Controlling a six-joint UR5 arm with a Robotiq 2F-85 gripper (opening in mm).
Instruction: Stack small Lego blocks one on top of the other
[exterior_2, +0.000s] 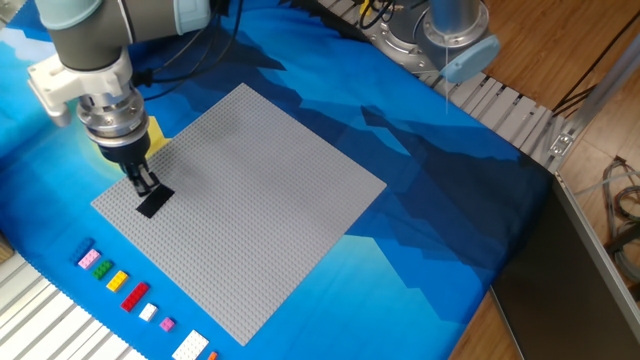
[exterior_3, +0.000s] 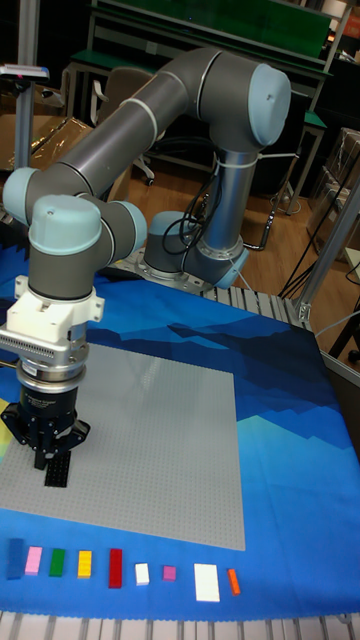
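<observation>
Nearest the camera in the tall fixed view, the loose small Lego blocks lie in a row on the blue cloth (exterior_2: 420, 190) just off the near edge of the grey baseplate (exterior_2: 250, 200): a pink block (exterior_2: 87, 257), a green block (exterior_2: 101, 269), a yellow block (exterior_2: 117, 281), a longer red block (exterior_2: 134, 296), a small white block (exterior_2: 148, 312), a small purple block (exterior_2: 167, 324), a larger white block (exterior_2: 192, 346) and an orange block (exterior_3: 234, 581) at the far end of the row. Just beyond that row, on the baseplate's near corner, sits the black block (exterior_2: 154, 202), a flat dark rectangle whose long axis runs roughly away from the row. The gripper (exterior_2: 146, 183) stands just left of it, pointing straight down, its narrow fingers drawn close and beside the black block's left long edge; whether they touch it I cannot tell. The coloured blocks lie toward the camera from the gripper, the pink and green ends nearest it.
</observation>
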